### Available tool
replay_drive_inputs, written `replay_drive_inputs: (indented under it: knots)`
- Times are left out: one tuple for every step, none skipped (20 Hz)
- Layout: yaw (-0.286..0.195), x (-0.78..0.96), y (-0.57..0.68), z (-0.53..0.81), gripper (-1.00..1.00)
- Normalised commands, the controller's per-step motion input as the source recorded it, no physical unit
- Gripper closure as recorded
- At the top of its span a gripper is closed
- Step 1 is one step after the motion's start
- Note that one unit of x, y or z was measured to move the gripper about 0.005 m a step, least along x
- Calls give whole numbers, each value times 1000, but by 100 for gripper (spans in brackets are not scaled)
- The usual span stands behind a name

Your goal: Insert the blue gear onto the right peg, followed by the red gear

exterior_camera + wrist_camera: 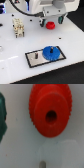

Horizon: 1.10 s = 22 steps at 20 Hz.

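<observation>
The blue gear [49, 52] sits on the grey plate [34, 59] toward the exterior view's right, near the camera. The red gear [49, 24] lies farther back on the white table [70, 45], directly beneath the Panda gripper [53, 19], whose fingers' spread cannot be told from either view.

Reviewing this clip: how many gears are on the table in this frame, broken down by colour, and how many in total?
Blue gear: 1, sitting on the grey plate
Red gear: 1, on the white table below the gripper
Total gears: 2
</observation>
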Motion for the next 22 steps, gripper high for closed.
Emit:
replay_drive_inputs:
  knots:
    - [0, -229, 9, -301, -100]
    - [0, -249, 36, -260, -100]
    - [0, -279, 42, -224, -100]
    - [0, -272, 18, -137, -100]
    - [0, -313, 69, -81, 100]
    - [0, -307, 48, -60, 100]
    - [0, -287, -24, -174, 100]
    - [0, -303, -91, -228, 100]
    - [0, -395, -14, -163, 100]
    - [0, -70, 54, -40, 100]
    - [0, -295, 50, -104, 100]
    - [0, -252, 36, -126, 100]
    - [0, -302, 17, -154, 100]
    - [0, -303, 19, -57, 100]
    - [0, -264, 23, -75, 100]
    - [0, -236, 24, -40, 100]
    - [0, -186, 2, 5, 100]
    - [0, -143, 26, 13, 100]
    - [0, -140, 2, 16, 100]
    - [0, -99, 8, -26, 100]
    - [0, -200, 23, -2, 100]
    - [0, -91, 38, 28, 100]
